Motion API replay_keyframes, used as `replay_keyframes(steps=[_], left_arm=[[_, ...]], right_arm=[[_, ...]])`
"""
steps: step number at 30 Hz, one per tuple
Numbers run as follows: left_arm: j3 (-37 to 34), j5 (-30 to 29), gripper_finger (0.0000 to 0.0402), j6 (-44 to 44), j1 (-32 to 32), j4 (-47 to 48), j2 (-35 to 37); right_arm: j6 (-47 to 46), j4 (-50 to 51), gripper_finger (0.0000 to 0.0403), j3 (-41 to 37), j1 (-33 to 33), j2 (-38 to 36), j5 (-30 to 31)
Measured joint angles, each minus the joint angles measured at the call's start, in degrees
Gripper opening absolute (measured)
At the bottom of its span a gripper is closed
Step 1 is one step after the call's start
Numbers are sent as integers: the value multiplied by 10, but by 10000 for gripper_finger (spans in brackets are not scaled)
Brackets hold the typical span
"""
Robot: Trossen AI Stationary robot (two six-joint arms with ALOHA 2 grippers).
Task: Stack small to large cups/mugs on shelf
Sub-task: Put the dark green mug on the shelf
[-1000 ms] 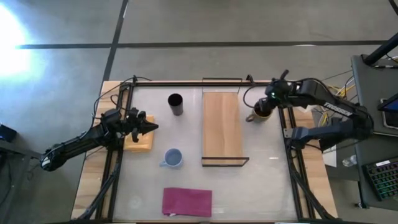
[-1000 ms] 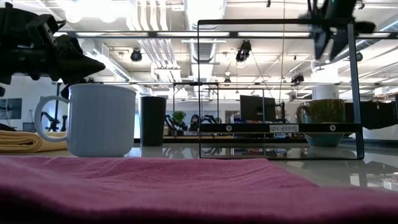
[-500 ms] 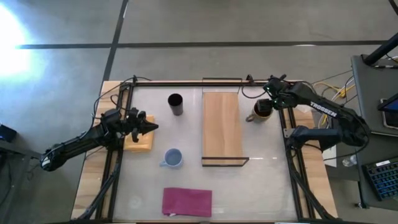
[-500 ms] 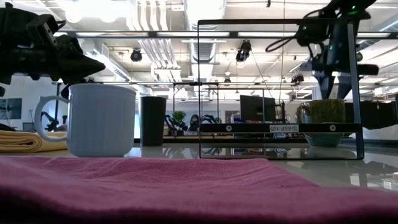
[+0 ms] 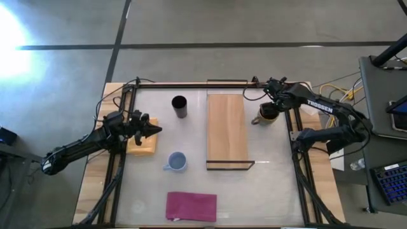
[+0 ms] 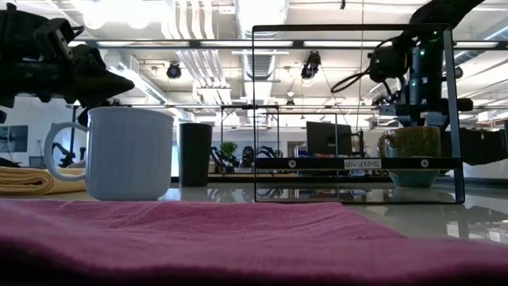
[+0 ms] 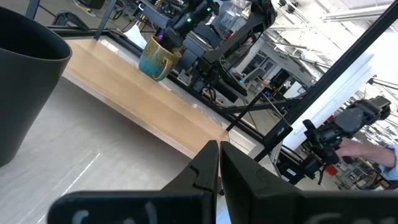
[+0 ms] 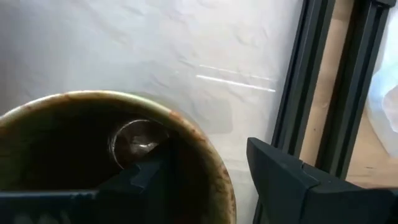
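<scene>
The brown handled mug (image 5: 267,115) stands on its base on the table, to the right of the light-wood shelf (image 5: 227,127). My right gripper (image 8: 205,160) is open and points down over the mug. One finger is inside the mug's dark hollow and one is outside its rim (image 8: 214,163); I see no touch. The black cup (image 5: 179,105) stands to the left of the shelf, and the light blue mug (image 5: 177,161) stands nearer. My left gripper (image 5: 156,130) is shut and empty above the yellow cloth (image 5: 141,145).
A magenta cloth (image 5: 191,206) lies at the table's near edge. The shelf has thin black frame ends (image 5: 229,165) that rise above the board. Black table rails (image 8: 323,93) run close beside the brown mug on its right.
My right gripper has come down from well above the brown mug until its open fingers stand on either side of the mug's rim. The mug has not moved.
</scene>
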State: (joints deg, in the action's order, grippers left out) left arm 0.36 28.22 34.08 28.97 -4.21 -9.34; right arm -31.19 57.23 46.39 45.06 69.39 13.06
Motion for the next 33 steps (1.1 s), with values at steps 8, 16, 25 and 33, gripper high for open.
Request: replay_keyframes(steps=[8, 16, 25, 33], left_arm=[[0, 0, 2, 0, 0, 0, 0], [0, 0, 2, 0, 0, 0, 0], [0, 0, 2, 0, 0, 0, 0], [0, 0, 2, 0, 0, 0, 0]], right_arm=[[8, -21, 148, -32, 24, 2, -39], [43, -39, 43, -33, 24, 1, -41], [54, 38, 29, -5, 12, -11, -57], [-52, 172, 29, 160, -99, -58, -52]])
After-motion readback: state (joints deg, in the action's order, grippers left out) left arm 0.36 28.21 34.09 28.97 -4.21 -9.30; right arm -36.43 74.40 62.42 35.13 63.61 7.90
